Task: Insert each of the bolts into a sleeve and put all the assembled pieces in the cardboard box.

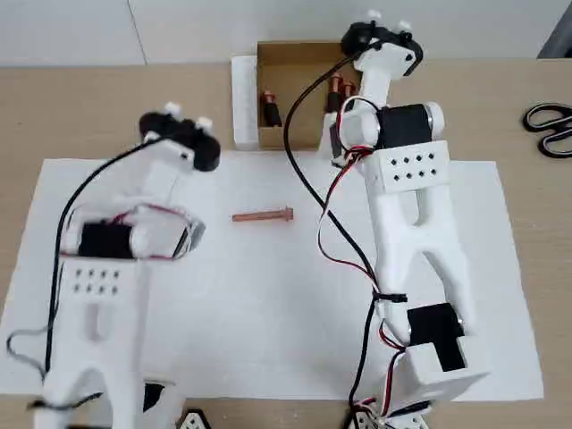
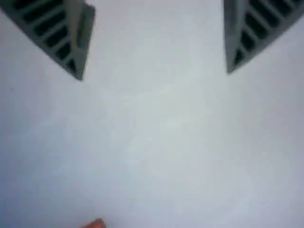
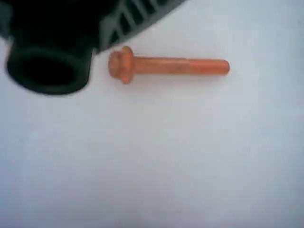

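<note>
— How are they posed?
— Left gripper hangs fingers-wide over the paper; right gripper clamps a black sleeve.
— The bolt?
— Flat between them, lying crosswise, head to the right gripper's side.

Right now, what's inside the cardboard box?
Inside the cardboard box, one orange bolt sits in a black sleeve by the left wall, and more bolt heads show on the right. An arm covers that corner, so how many lie there cannot be counted.
</note>
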